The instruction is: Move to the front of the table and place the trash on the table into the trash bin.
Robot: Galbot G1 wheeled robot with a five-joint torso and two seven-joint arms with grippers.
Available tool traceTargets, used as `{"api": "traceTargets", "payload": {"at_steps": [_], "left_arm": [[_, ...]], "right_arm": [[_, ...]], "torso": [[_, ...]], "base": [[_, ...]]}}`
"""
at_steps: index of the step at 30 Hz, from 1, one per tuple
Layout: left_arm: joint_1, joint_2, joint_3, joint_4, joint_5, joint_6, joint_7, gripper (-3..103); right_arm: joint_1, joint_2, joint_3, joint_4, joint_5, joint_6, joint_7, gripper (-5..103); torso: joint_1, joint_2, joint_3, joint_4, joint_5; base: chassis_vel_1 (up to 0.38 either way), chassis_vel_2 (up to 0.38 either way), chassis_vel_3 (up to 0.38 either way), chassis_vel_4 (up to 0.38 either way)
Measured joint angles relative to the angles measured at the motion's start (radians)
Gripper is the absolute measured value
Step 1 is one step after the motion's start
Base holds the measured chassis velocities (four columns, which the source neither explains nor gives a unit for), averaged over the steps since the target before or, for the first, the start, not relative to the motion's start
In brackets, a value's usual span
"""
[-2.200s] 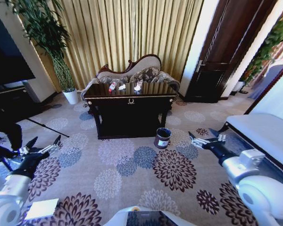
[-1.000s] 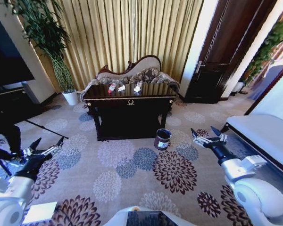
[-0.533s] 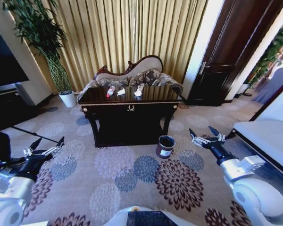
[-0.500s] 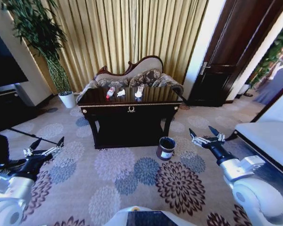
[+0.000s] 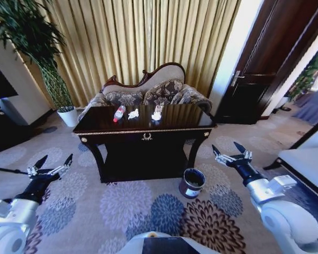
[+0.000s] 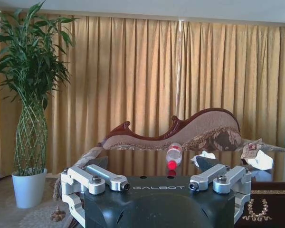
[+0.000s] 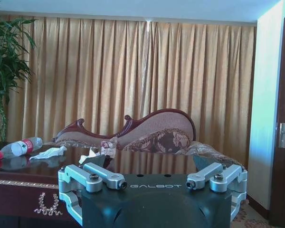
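Carpet (image 5: 122, 203) before table (image 5: 146, 129) front edge

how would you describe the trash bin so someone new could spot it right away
Find the dark wooden table with gold trim in front of the sofa. On the carpet by its front right leg stands the trash bin: a small dark round open-topped can, unlike the white plant pot.
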Motion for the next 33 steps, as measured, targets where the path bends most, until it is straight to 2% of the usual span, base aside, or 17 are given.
{"api": "traceTargets", "payload": {"at_steps": [33], "left_arm": [[0.015, -0.013, -0.003, 0.006, -0.002, -0.021, 0.016, 100]], "right_arm": [[-0.006, 0.008, -0.012, 0.012, 0.007, 0.019, -0.024, 100]], "torso": [[0.0, 0.0, 0.0, 0.0001, 0.0]], "base": [[-0.175, 0.174, 0.181, -0.176]]}}
